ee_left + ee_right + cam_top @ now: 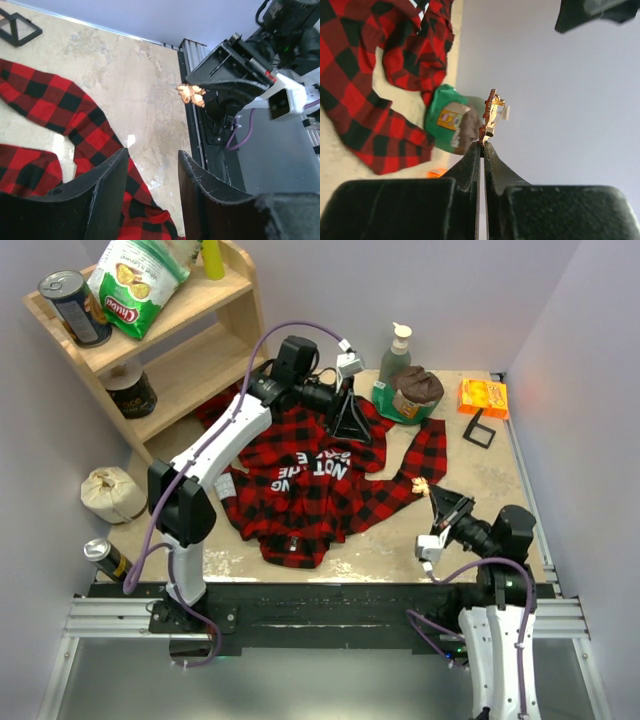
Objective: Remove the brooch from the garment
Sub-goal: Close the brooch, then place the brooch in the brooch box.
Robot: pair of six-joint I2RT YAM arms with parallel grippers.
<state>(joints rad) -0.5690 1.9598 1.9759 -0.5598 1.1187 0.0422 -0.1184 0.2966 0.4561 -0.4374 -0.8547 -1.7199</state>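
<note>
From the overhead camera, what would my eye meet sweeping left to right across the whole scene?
Chip bag → left claw → pump bottle → gold brooch → orange packet. The plaid shirt spans too much to place.

A robotics lab test cell. A left arm (215, 455) and a right arm (500, 640) are bolted to a metal rail (100, 620) at the near edge of a worn desk (500, 460), boxed in by plain lilac walls (470, 300). Staged household props fill it: a wooden shelf (190, 360) at far left holding a chip bag (135, 280) and a can (72, 305), a soap bottle (395, 350), and a plaid shirt (300, 480).
</note>
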